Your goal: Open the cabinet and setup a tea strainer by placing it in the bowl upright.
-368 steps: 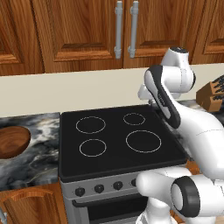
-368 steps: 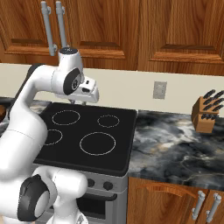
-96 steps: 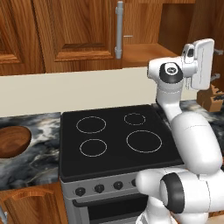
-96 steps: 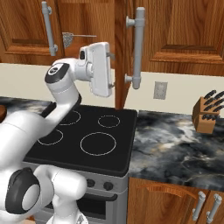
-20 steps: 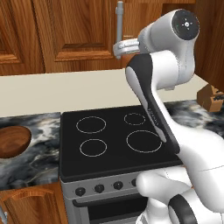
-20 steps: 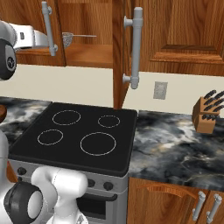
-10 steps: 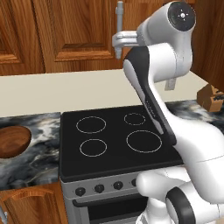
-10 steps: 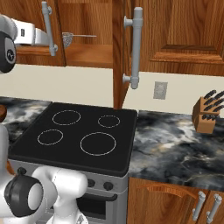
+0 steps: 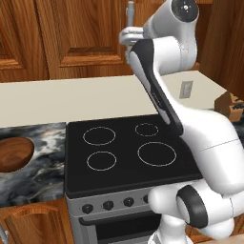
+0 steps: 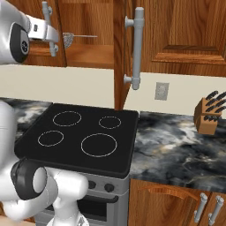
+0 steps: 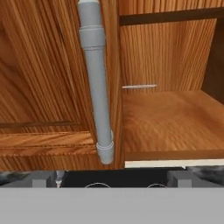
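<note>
The cabinet (image 10: 88,17) has its right door (image 10: 119,53) swung out edge-on, and its left door (image 9: 81,33) looks closed. On the cabinet's shelf lies the tea strainer (image 10: 68,39), its thin handle pointing right. My gripper (image 11: 109,179) is open, raised in front of the left door's grey bar handle (image 11: 98,87), with nothing between the fingers. In the hand view the strainer's handle (image 11: 139,86) pokes out past the door edge and its basket is hidden. The wooden bowl (image 9: 14,153) sits empty on the marble counter, left of the stove.
A black stove top (image 9: 126,152) lies below the cabinet. The open door's bar handle (image 10: 137,44) hangs out over the stove's right rear. A knife block (image 10: 209,114) stands on the right counter. A wall outlet (image 10: 161,91) is behind it.
My hand has shifted a little left and up, closer to the left door's handle. The jaws have stayed wide and the strainer has not moved.
</note>
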### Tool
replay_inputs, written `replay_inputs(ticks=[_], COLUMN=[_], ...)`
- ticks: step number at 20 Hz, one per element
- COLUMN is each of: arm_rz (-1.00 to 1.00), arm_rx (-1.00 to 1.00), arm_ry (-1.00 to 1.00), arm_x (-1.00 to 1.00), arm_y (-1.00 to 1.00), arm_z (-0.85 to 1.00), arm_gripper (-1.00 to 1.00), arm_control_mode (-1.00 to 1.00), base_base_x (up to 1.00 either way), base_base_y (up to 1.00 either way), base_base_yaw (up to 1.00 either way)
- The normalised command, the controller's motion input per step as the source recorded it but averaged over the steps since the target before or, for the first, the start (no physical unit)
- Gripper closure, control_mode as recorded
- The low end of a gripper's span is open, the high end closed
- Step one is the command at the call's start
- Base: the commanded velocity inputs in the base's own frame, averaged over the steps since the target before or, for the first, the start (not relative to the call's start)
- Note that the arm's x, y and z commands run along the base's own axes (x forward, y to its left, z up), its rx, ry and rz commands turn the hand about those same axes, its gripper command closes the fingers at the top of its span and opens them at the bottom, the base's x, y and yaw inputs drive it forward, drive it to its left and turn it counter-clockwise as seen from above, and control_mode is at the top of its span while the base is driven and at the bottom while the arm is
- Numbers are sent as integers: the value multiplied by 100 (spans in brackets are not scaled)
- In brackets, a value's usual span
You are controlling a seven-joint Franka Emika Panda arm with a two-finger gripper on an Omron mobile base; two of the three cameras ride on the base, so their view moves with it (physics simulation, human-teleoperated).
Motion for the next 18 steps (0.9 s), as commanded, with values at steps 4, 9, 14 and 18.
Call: replay_inputs(ticks=[4, 9, 14, 18], arm_rz=[0, 0, -2, -3], arm_rx=[-1, 0, 0, 0], arm_ry=[-2, 0, 0, 0], arm_x=[40, 33, 36, 33], arm_y=[0, 3, 5, 4], arm_z=[0, 0, -3, 0], arm_gripper=[-100, -100, -100, -100], arm_control_mode=[-100, -100, -100, -100], base_base_x=[0, 0, 0, 0], base_base_y=[0, 0, 0, 0], base_base_yaw=[0, 0, 0, 0])
